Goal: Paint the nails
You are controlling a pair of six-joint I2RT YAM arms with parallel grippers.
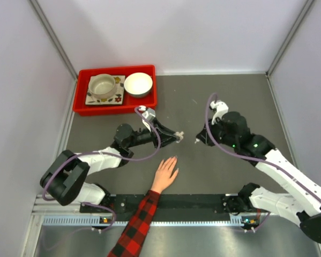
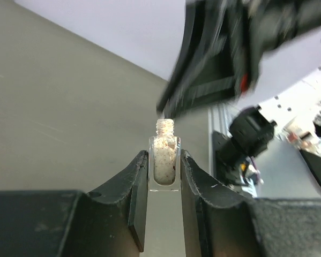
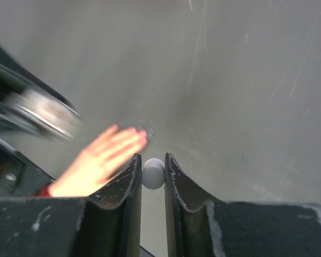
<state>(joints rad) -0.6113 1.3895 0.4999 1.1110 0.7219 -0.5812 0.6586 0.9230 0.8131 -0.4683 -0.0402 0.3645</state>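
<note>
- A person's hand lies flat and palm down on the grey worktop, its fingers close together and pointing away from the arm bases. A red-and-black plaid sleeve runs back across the near rail.
- The nails are at the far ends of those fingers, on the worktop between the two arms and a little nearer the bases than either tool. From above they show as small pale tips, but in the right wrist view the hand is only a blur.
- The left tool is clenched on a small glass bottle of pale, speckled polish. The left wrist view shows both fingers pressed against the bottle's sides. Its threaded neck is uncapped and points outward past the fingertips.
- The right tool is closed around a round white cap, pinched between its two fingers. In the right wrist view the blurred hand lies to the left of the cap.
- The two tools face each other with their tips near but apart, over the worktop just beyond the hand.
- At the far left corner, a red tray holds a patterned plate with a beige cup on it, and a white bowl beside the plate.
</note>
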